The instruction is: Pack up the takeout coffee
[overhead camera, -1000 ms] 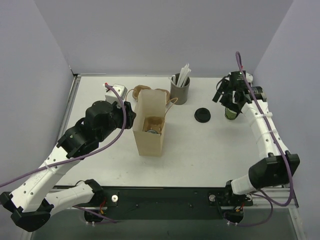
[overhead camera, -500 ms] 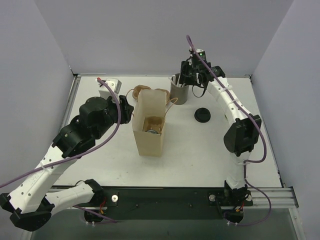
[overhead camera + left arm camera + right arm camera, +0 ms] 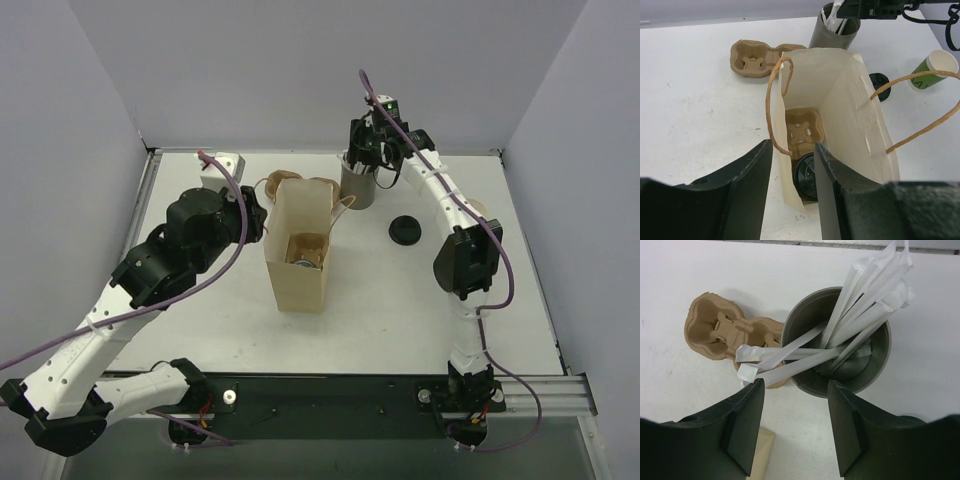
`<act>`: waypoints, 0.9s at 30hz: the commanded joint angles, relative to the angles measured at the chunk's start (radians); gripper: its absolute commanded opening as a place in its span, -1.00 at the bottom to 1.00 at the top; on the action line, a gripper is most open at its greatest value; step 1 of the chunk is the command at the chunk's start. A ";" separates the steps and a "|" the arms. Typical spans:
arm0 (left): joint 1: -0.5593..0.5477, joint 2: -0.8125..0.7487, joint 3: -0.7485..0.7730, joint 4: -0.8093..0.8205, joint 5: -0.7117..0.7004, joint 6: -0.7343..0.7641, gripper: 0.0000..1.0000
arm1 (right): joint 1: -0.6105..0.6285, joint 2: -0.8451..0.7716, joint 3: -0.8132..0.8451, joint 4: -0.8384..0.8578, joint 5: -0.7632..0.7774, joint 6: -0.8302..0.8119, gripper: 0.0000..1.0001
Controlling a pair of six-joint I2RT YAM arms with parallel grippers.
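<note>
The green paper cup (image 3: 932,70) stands open, cream inside and without a lid, on the table at the far right; the top view mostly hides it behind my right arm. A round black lid (image 3: 405,230) lies on the table beside it, also seen in the left wrist view (image 3: 879,79). The paper bag (image 3: 298,258) stands open with a cardboard carrier (image 3: 802,130) and a black-lidded cup (image 3: 807,172) inside. My left gripper (image 3: 257,215) is open, its jaws in the air just left of the bag. My right gripper (image 3: 366,150) is open and empty above the grey straw cup (image 3: 840,345).
A second cardboard cup carrier (image 3: 270,183) lies behind the bag, also in the right wrist view (image 3: 725,332). White wrapped straws (image 3: 865,305) stick out of the grey cup (image 3: 360,185). The bag's rope handles (image 3: 920,125) arch over its mouth. Walls close the table on three sides.
My right arm has swung from the green cup at the far right over to above the grey straw cup. My left gripper has stayed by the bag, shifting only slightly.
</note>
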 commanded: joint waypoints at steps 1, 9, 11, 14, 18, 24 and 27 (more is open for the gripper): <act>0.008 0.008 0.049 0.003 -0.022 0.001 -0.03 | 0.016 0.006 0.047 0.042 -0.009 -0.023 -0.03; 0.008 0.019 0.060 -0.002 -0.031 0.016 -0.03 | 0.036 0.046 0.067 0.076 0.015 -0.042 -0.03; 0.010 0.021 0.066 -0.002 -0.031 0.018 -0.03 | 0.039 0.060 0.070 0.096 0.017 -0.048 -0.03; 0.010 0.027 0.073 -0.011 -0.031 0.021 -0.03 | 0.044 0.089 0.093 0.107 0.037 -0.052 -0.03; 0.010 0.031 0.090 -0.028 -0.034 0.025 -0.03 | 0.055 0.097 0.076 0.131 0.074 -0.060 -0.13; 0.011 0.034 0.106 -0.042 -0.037 0.030 -0.03 | 0.076 0.060 0.001 0.234 0.147 -0.081 -0.15; 0.010 0.038 0.109 -0.048 -0.040 0.031 -0.03 | 0.076 0.060 0.007 0.254 0.160 -0.077 -0.14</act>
